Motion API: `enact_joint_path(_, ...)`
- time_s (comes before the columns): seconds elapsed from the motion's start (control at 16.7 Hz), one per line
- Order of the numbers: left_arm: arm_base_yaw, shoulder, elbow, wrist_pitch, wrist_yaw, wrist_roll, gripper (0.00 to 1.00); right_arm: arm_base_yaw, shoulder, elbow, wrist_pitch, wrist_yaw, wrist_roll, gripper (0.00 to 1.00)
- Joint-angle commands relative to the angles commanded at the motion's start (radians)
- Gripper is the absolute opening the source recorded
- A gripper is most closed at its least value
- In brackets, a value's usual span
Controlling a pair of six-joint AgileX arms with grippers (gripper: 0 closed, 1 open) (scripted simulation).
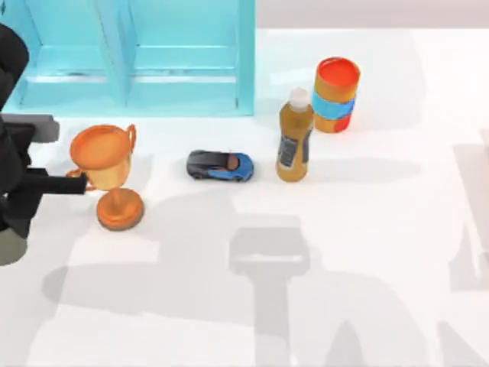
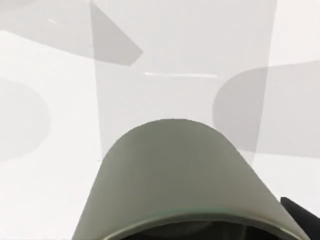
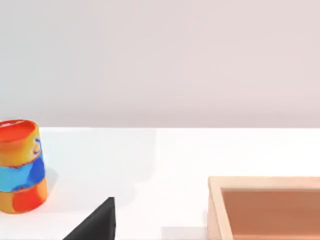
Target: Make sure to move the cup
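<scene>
The cup [image 2: 175,175] is a plain olive-grey tumbler that looms close in the left wrist view, rim nearest the camera and dark inside just showing. From above, a sliver of the cup [image 1: 8,249] peeks out under my left arm at the table's far left edge. My left gripper [image 1: 14,225] is shut on it; one black finger [image 2: 302,220] shows beside the cup's wall. A black part of my right gripper [image 3: 95,222] shows in the right wrist view, off to the table's right.
An orange two-handled trophy [image 1: 107,172] stands just right of my left arm. A toy car [image 1: 220,166], a brown bottle [image 1: 295,141] and a red-and-blue can [image 1: 335,95] stand mid-table. A cyan cabinet [image 1: 137,61] lines the back left. A wooden box [image 3: 265,207] lies near my right gripper.
</scene>
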Motion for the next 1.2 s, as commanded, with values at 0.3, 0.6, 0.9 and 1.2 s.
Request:
enact_joint_path(0.3,0.101,-0.023,-0.011,0.084,0.046,0.067,0.00,0.000,0.000,0.000,0.000,0.000,0.000,1.00)
enact_joint_path(0.6,0.094,-0.015,-0.024,0.095,0.032,0.079,0.00,0.000,0.000,0.000,0.000,0.000,0.000,1.00)
enact_joint_path(0.9,0.082,0.037,-0.154,0.206,-0.029,0.157,0.00,0.000,0.000,0.000,0.000,0.000,0.000,1.00)
enact_joint_path(1.2,0.118,0.067,-0.188,0.323,0.027,0.109,0.00,0.000,0.000,0.000,0.000,0.000,0.000,1.00)
